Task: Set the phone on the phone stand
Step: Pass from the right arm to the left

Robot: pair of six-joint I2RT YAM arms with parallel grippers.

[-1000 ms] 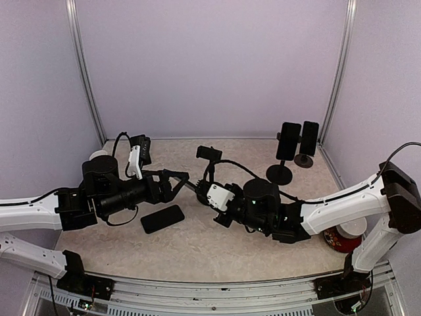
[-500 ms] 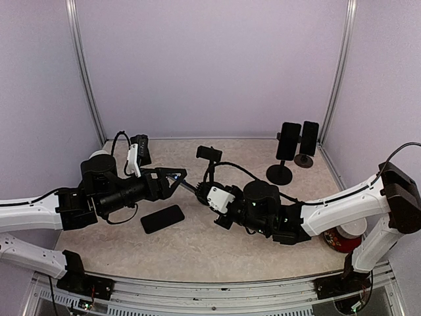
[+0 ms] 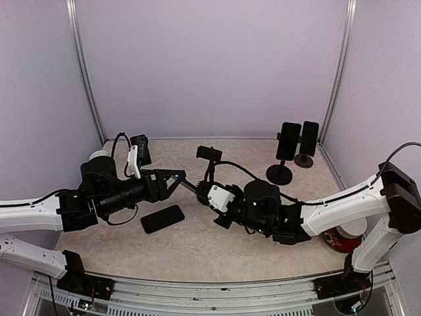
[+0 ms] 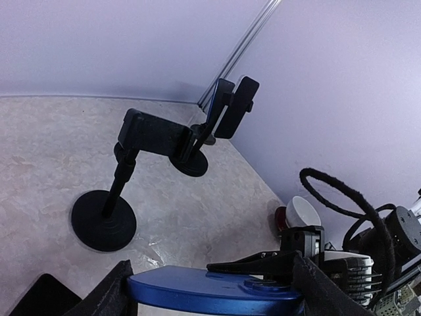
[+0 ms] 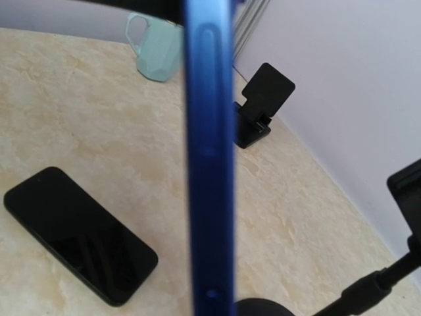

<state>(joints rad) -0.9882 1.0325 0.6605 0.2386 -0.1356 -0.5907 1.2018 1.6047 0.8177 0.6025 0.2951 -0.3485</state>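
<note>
- Blue phone (image 4: pixel 217 293) is off the table, in the air between the two arms, left of centre.
- Right gripper (image 3: pixel 197 188) is clamped tight on it. In the left wrist view one of its black fingers (image 4: pixel 253 263) lies along the phone's face.
- Left gripper (image 3: pixel 175 178) has its jaws wide, one finger at each end of the blue phone. Can't tell whether the pads touch it.
- Stand (image 4: pixel 154 131) is empty and upright, just behind the two grippers, with its cradle tilted.
- Black phone (image 3: pixel 162 218) lies flat on the table, just in front of the left gripper.
- Two far stands (image 3: pixel 288 141) at back right each carry a dark phone. They are well apart from the grippers.
- Small stand (image 3: pixel 140 148) sits at back left, near the wall.
- Red-and-white bowl (image 3: pixel 345 234) is at the right edge, by the right arm.
- The right arm's cable (image 3: pixel 227 163) loops close past the stand. In the top view the right wrist hides the stand's base.
- In the right wrist view the blue phone's edge cuts the frame top to bottom, and that gripper's own fingers don't show.
- In the left wrist view the bottom of the frame crops the blue phone's lower side.
- Pale blurred object (image 5: pixel 154 46) at the top of the right wrist view can't be made out.
</note>
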